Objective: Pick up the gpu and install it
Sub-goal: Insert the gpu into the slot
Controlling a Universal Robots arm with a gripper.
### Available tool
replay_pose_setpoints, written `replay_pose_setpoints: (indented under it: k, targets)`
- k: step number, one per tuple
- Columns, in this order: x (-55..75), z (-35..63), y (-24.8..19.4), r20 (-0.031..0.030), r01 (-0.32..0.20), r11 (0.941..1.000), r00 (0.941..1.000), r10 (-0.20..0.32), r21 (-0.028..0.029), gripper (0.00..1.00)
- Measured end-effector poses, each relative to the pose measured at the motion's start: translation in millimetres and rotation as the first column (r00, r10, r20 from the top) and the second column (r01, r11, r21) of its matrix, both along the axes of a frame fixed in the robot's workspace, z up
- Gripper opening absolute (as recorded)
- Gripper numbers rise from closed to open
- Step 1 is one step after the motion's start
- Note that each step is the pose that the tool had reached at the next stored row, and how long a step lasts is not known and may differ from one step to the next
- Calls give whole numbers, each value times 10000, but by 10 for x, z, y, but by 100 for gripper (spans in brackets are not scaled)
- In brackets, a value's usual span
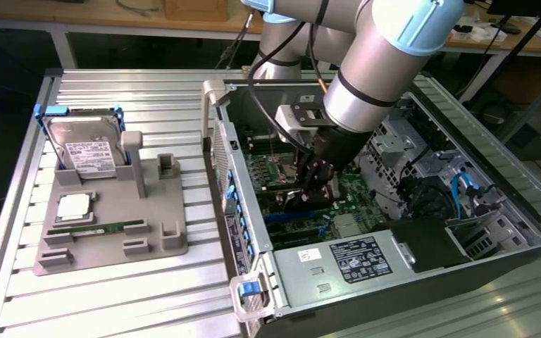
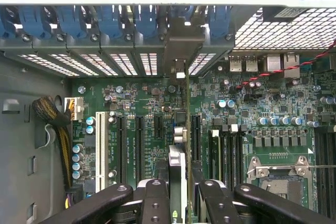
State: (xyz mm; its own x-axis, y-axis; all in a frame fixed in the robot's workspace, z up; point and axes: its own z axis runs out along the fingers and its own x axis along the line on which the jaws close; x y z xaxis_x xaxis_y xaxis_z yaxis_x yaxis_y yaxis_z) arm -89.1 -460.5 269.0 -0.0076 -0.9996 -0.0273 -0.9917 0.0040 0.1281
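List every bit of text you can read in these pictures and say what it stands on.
None can be read.
Hard drive, white label: print too small to read.
Power supply, label: print too small to read.
Motherboard, white lettering beside the slots: too blurred to read.
Gpu: seen edge-on, a small green logo and part of some white lettering show, too little to read.

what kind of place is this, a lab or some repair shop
Most likely a robotics lab or test workshop: a robot arm holds the gpu in its pincer inside an open computer case, on a slotted metal table, with workbenches behind.
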Motion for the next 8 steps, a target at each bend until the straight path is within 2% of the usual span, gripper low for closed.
replay_pose_setpoints:
  k: [8]
  targets:
    - [-15,-1,0,2,0,10000,10000,0,3,27]
